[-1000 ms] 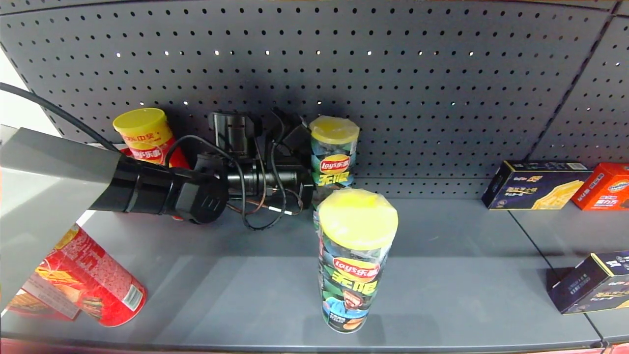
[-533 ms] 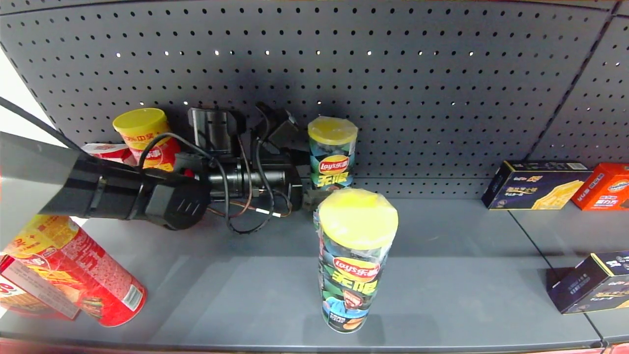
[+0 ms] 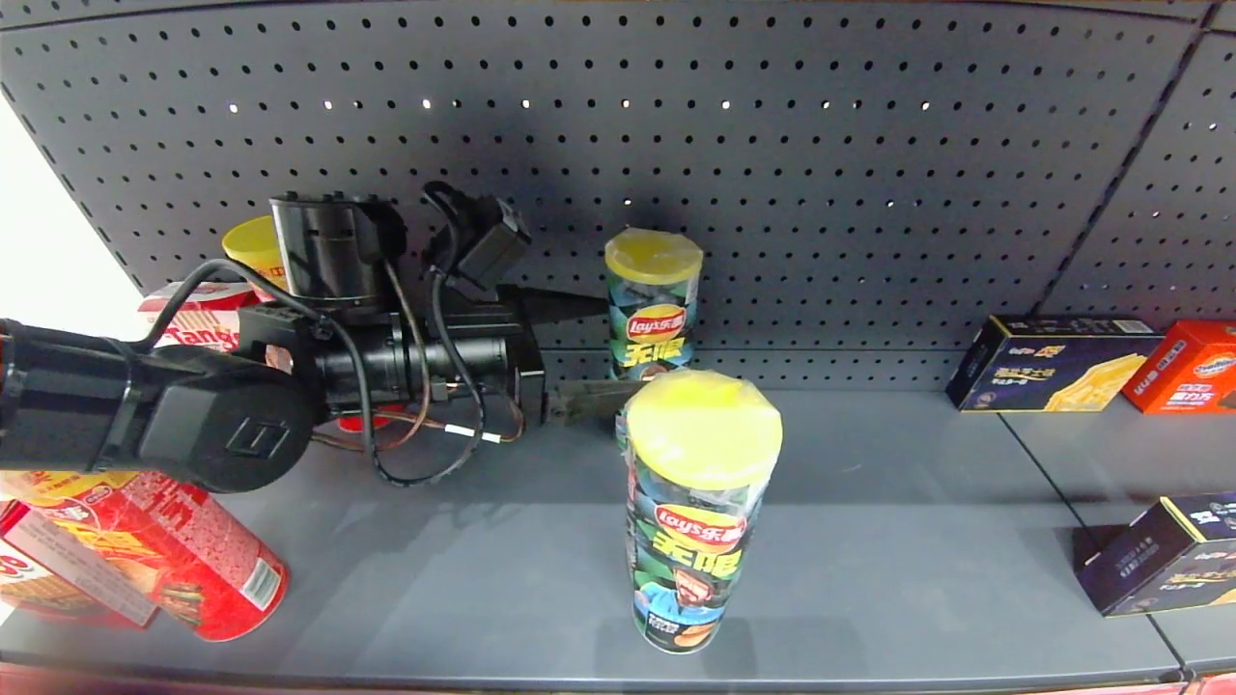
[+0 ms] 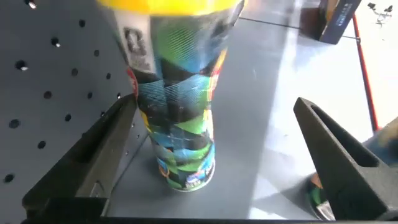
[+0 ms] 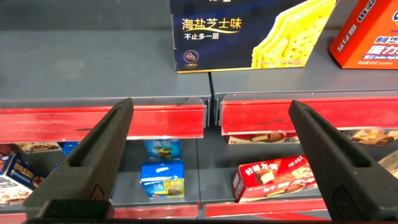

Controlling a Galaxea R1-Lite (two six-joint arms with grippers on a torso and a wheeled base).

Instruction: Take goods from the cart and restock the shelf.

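Grey metal shelf [image 3: 869, 541] backed by a dark pegboard panel [image 3: 772, 145] carries the goods. Near its front edge stands the front chip can [image 3: 700, 512], upright, with a yellow lid and a dark patterned wrap bearing a red and yellow round logo above green characters. The rear chip can [image 3: 654, 304] with the same wrap stands upright against the pegboard. The left gripper [image 3: 589, 349] is at its left side with fingers spread wide; in the left wrist view the can [image 4: 180, 124] stands between the tips of the gripper [image 4: 216, 104], ungripped. At the shelf's left end a red can [image 3: 193, 560] stands upright, and a yellow-lidded red can [image 3: 253, 246] stands behind the arm. To the right lie a dark blue box [image 3: 1057, 362] and an orange box [image 3: 1193, 367], both printed with characters. The right gripper [image 5: 211, 104] is wide open and empty, facing red price rails [image 5: 161, 121] of lower shelves.
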